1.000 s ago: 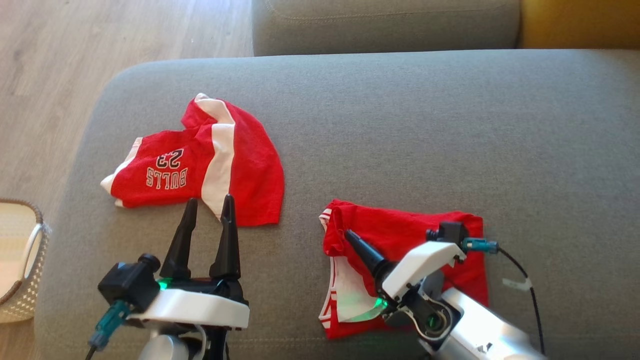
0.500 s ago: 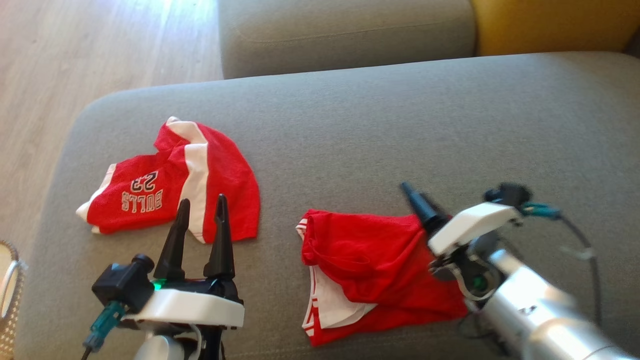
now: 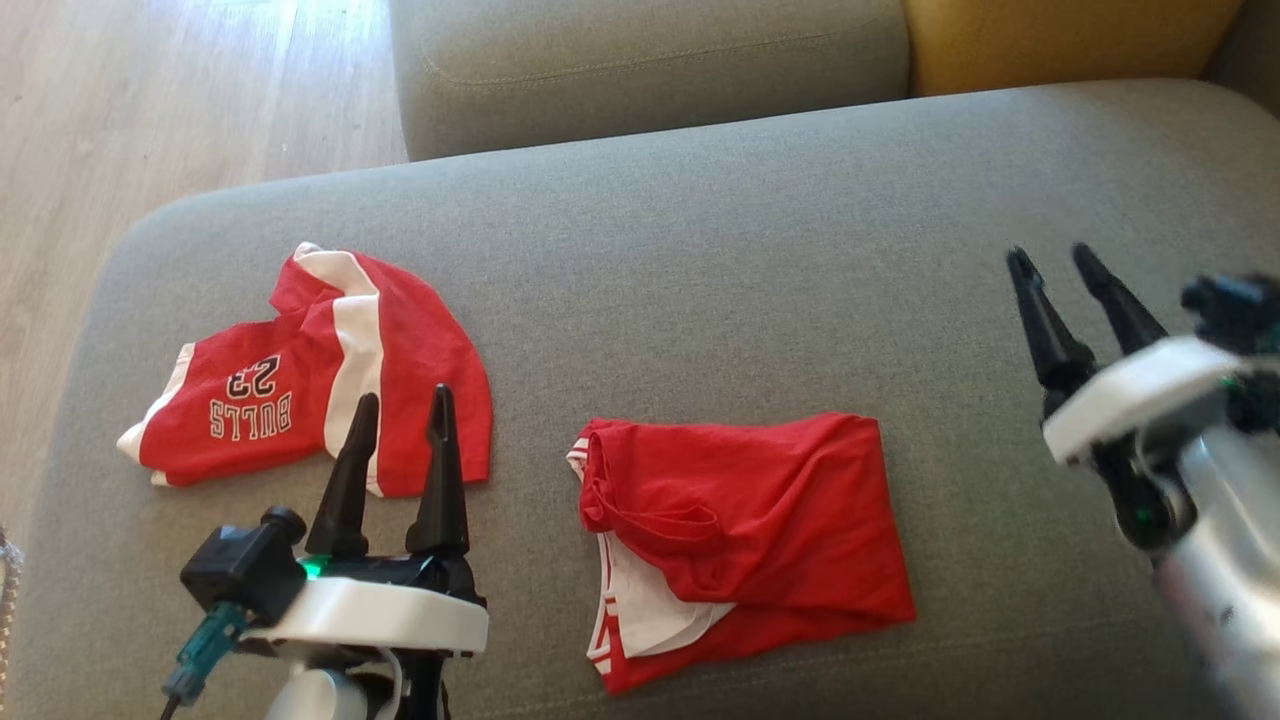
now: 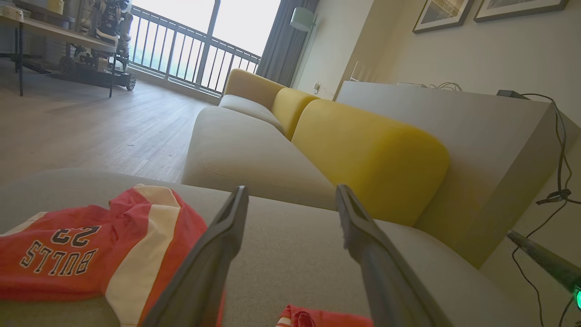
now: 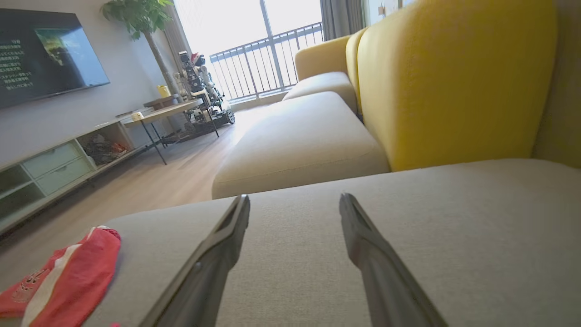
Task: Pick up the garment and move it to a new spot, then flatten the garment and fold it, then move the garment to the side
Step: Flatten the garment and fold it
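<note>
A folded red garment [image 3: 760, 520] with white-and-red trim at its left edge lies flat on the grey sofa cushion [image 3: 700, 300], front centre. A second red garment, a jersey [image 3: 300, 390] printed BULLS 23 with white stripes, lies crumpled to its left. My left gripper [image 3: 402, 402] stands open just in front of the jersey's near edge, holding nothing; the left wrist view shows the jersey [image 4: 68, 259] left of its fingers. My right gripper [image 3: 1050, 255] is open and empty, well to the right of the folded garment, over bare cushion [image 5: 408, 236].
A second grey seat cushion [image 3: 640, 70] and a yellow back cushion [image 3: 1050, 40] lie behind. Wooden floor [image 3: 120, 100] runs beyond the cushion's left edge. A woven basket's rim [image 3: 5, 590] shows at the far left. In the right wrist view a side table [image 5: 163, 111] stands farther off.
My right gripper has lifted off the folded red garment and swung right, leaving it lying flat. The head camera has shifted. The left gripper has stayed in place.
</note>
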